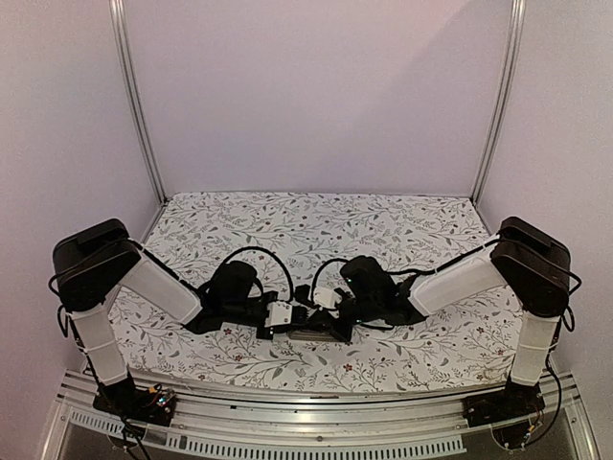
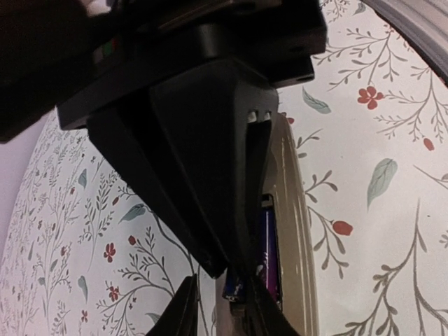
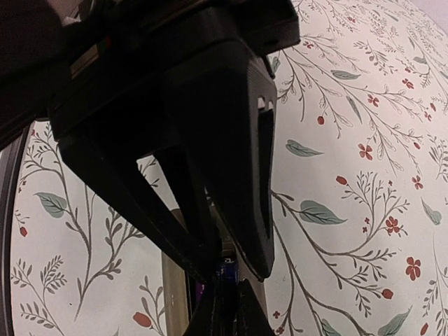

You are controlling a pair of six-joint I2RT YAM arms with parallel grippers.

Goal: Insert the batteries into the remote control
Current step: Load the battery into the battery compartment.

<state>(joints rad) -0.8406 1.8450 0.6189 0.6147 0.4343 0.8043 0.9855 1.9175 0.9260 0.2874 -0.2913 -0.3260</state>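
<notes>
The remote control (image 1: 312, 333) lies back up on the flowered cloth near the front edge, and both grippers meet over it. In the left wrist view its greyish back (image 2: 295, 238) shows, with one purple battery (image 2: 269, 238) lying in the dark recess. A second battery (image 2: 235, 288) stands on end at the recess edge, right at the tips of my left gripper (image 2: 236, 276); whether those tips still pinch it is hidden. My right gripper (image 3: 234, 269) is shut on that same battery (image 3: 227, 268), above the remote (image 3: 173, 294).
The left arm (image 1: 158, 287) and right arm (image 1: 460, 283) reach in low from both sides, cables looping over them. Purple walls and metal posts (image 1: 139, 105) enclose the flowered tablecloth (image 1: 316, 225). A metal rail (image 1: 306, 407) runs along the near edge.
</notes>
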